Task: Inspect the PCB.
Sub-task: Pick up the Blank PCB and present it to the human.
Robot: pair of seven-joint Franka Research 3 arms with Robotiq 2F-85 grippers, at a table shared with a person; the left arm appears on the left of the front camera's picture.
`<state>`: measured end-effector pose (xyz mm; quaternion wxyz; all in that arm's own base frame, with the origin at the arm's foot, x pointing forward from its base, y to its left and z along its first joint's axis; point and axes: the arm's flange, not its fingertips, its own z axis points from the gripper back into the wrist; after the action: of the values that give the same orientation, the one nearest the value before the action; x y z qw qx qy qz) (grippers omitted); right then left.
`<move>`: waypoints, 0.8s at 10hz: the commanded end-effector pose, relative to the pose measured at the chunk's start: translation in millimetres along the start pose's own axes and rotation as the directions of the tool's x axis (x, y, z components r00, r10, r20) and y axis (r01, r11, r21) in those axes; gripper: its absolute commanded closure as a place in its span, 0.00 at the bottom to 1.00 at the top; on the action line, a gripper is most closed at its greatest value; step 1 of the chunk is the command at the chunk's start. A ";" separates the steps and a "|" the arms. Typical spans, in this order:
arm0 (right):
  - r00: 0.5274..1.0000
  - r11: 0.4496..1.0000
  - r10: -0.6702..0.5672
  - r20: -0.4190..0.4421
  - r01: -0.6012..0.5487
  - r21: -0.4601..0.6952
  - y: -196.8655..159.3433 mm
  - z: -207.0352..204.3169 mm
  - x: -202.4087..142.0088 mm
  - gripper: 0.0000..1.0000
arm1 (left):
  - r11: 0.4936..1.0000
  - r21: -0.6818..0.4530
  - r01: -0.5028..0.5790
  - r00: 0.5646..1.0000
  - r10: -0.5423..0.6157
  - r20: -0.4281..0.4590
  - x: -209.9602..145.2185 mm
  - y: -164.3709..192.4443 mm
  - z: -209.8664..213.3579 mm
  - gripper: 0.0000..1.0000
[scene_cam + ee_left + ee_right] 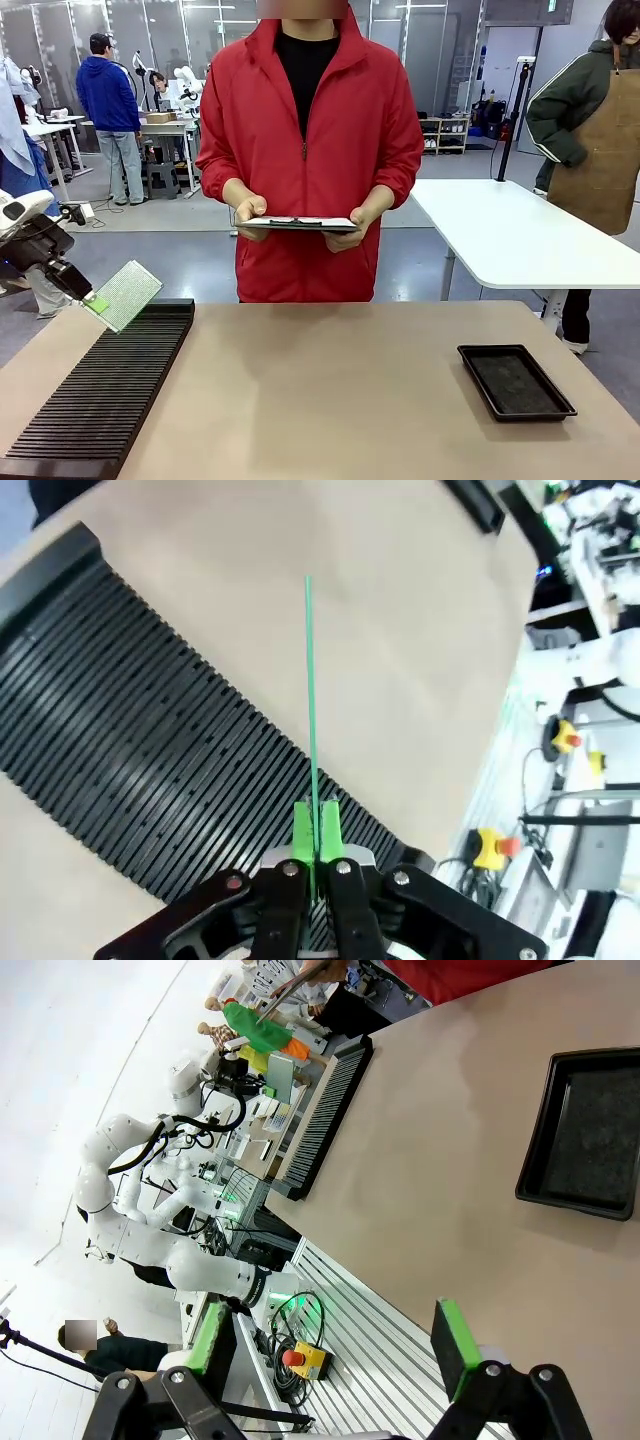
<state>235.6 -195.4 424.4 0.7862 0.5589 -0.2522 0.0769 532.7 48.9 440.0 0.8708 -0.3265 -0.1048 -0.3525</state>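
Work surface: one table [340,410] with a plain tan top, matte. The robot stands on the near side and a person on the far side.

On the table, robot's left: a long black slotted rack [100,390], ribs running crosswise, reaching from the near edge toward the far one.

On the table, robot's right: a shallow black tray [515,382] lying flat, well apart from the rack, with bare tan top between them.

Left gripper [90,298]: jaws closed tight on the PCB [124,294], green pads pinching its lower edge. The board hangs in the air above the rack's far end, tilted, pale dotted face toward the robot's side. From the left wrist it reads as a thin green line, edge-on over the ribs.

Right gripper [330,1345]: fingers spread wide, nothing between them.

Far side: a person in a red jacket [310,140], both hands [250,210] holding a clipboard [297,224] level at the waist.

Room: grey floor, a white table [500,235] behind, glass partitions and workbenches. One person in a brown apron [600,140] stands at the right, another in a blue jacket [108,95] far back on the left.
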 end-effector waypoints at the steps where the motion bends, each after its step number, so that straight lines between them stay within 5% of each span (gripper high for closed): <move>1: 1.000 1.000 0.021 0.008 -0.021 0.009 -0.3 0.8 1.4 0.00 | 1.000 -0.009 -0.013 1.000 0.013 0.017 -0.8 2.8 -1.1 0.97; 2: 1.000 1.000 0.021 0.008 -0.021 0.009 -0.3 0.8 1.4 0.00 | 0.974 -0.223 -0.027 0.997 0.043 0.064 8.9 4.0 -4.9 0.97; 5: 1.000 1.000 0.021 0.008 -0.021 0.009 -0.3 0.8 1.4 0.00 | 0.831 -0.542 -0.125 0.953 0.253 0.169 38.0 16.5 -21.6 0.97; 8: 1.000 1.000 0.021 0.008 -0.021 0.009 -0.3 0.8 1.4 0.00 | 0.692 -0.652 -0.309 0.854 0.504 0.130 61.0 38.3 -34.9 0.97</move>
<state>235.7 -195.3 424.4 0.7862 0.5588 -0.2521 0.0771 585.1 13.5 409.9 0.7478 -0.6419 -0.0490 -0.1623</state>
